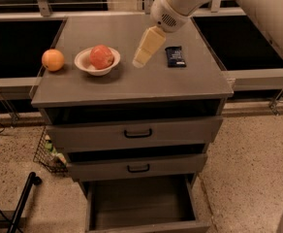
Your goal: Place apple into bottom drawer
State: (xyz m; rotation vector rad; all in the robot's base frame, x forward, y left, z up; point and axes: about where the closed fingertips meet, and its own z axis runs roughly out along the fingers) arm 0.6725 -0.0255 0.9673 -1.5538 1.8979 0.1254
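The red-pink apple [101, 56] rests in a white bowl [86, 67] on the left part of the grey cabinet top [132, 81]. My gripper [142, 58] hangs over the middle of the top, a short way to the right of the bowl, its cream fingers pointing down and left and touching nothing. The bottom drawer [142, 204] is pulled out at floor level, a deep grey tray with nothing inside.
An orange fruit [53, 59] sits at the left edge of the top. A dark snack packet [175, 56] lies right of my gripper. The two upper drawers with black handles [137, 133] are pushed in. A wire basket [48, 152] stands on the floor at left.
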